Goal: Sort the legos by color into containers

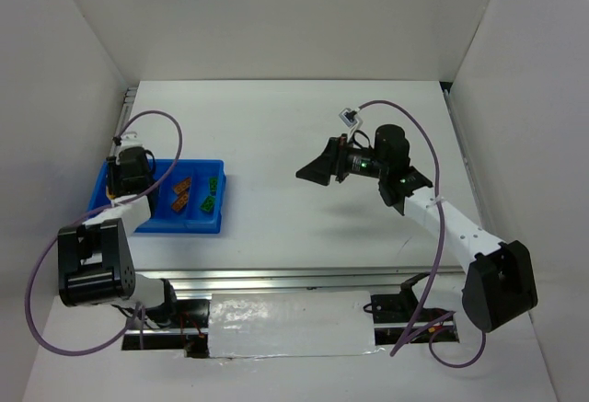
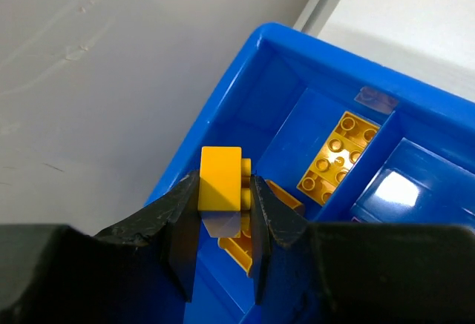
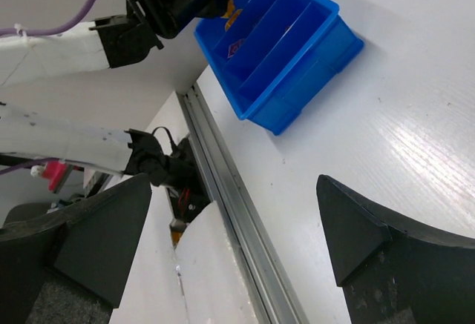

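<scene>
The blue tray (image 1: 198, 221) sits at the table's left. My left gripper (image 2: 223, 213) is opening around a small yellow lego (image 2: 221, 183) just above the tray's leftmost compartment (image 2: 286, 127), near the tray's left wall. Two more yellow legos (image 2: 340, 153) lie in that compartment, one partly hidden under the fingers. In the top view, orange-red legos (image 1: 180, 194) lie in a middle compartment and green legos (image 1: 211, 194) in the rightmost one. My right gripper (image 1: 317, 170) is open and empty above the table's middle, well right of the tray (image 3: 297, 79).
White walls enclose the table on the left, back and right. A metal rail (image 1: 276, 278) runs along the near edge, also in the right wrist view (image 3: 237, 205). The left wall (image 2: 111, 79) is close beside the tray.
</scene>
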Robot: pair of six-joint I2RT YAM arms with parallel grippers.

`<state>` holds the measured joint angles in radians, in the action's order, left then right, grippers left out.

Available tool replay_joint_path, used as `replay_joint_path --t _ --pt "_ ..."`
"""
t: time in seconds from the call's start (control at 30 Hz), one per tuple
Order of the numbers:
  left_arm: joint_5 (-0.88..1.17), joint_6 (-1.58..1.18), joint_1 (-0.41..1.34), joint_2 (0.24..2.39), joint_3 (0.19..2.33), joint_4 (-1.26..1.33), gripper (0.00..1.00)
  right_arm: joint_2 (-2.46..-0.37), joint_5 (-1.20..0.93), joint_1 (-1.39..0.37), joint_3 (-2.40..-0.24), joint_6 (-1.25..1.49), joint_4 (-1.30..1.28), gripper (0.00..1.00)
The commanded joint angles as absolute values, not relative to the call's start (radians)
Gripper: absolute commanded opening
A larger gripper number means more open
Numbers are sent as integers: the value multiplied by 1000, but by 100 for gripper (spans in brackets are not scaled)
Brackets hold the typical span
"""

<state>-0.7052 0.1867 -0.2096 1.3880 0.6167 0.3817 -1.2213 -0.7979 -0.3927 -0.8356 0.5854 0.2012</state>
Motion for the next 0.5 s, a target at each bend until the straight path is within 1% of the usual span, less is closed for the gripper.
replay_joint_path --t 0.0,0.03,0.07,0.1,0.2,0.47 --pt "-726 166 -229 1413 626 477 37 -1204 -821 -407 -868 574 196 100" --pt "-732 149 -229 1420 617 488 43 -1209 -819 -408 -870 574 196 100" --pt "-754 146 -229 1430 612 495 78 -1215 -819 -407 -870 574 198 100" --pt "-755 132 -229 1430 609 503 99 -1218 -821 -407 -870 574 199 100" --pt "-767 127 -232 1395 615 520 100 -1233 -838 -407 -867 578 216 100" --pt "-724 117 -230 1264 807 404 99 -1256 -824 -407 -873 571 210 100"
